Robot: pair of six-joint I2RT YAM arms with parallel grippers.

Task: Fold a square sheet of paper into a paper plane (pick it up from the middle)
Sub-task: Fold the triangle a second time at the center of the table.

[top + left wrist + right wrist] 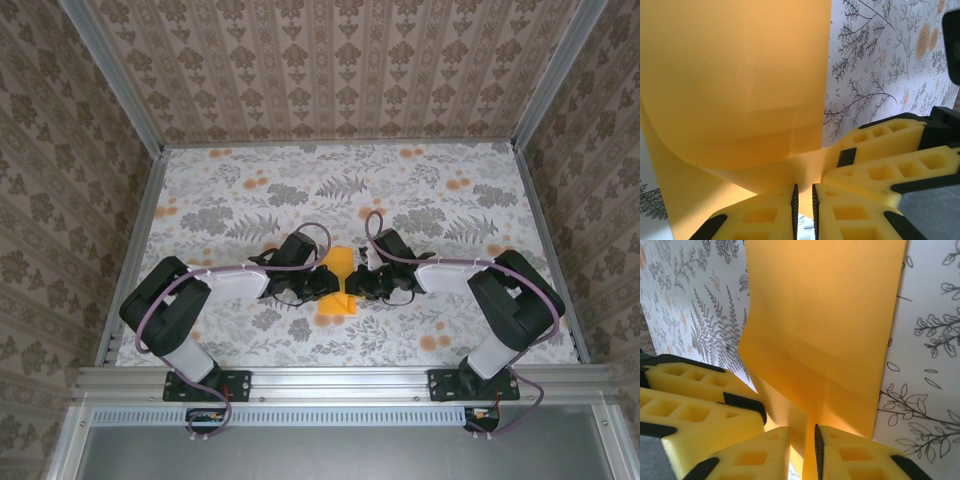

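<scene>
Covering the whole tabletop, a floral cloth [420, 200] is seen: pale ground, grey ferns & leaves, small orange flower spots scattered about. The table is boxed in on three sides by walls w/ beige-brown damask wallpaper [340, 70]. Aluminium rails [340, 380] are run along the near edge and up the corners. Both arm bases are bolted at the near rail, and the arms are bent inward so that the grippers are brought together approx. mid-table.

The sheet of paper [341, 262] is found betw. the two grippers, at the centre of the cloth. It is plain orange-yellow, no print. It is not laid flat: in the top view one part is raised toward the far side and a lower part is spread toward the near edge. In the L wrist view the sheet of paper [735, 75] is shown curled over in a soft bend, w/ faint straight crease lines crossed near its lower edge. Similar creases are seen in the R wrist view.

L gripper [322, 287]: jaws narrowed to a slit, paper not pinched betw. the yellow foam pads [760, 217]. R gripper [352, 288]: jaws likewise nearly closed, w/ the paper edge not yet clamped betw. them. The two grippers are set just beside each other.
</scene>
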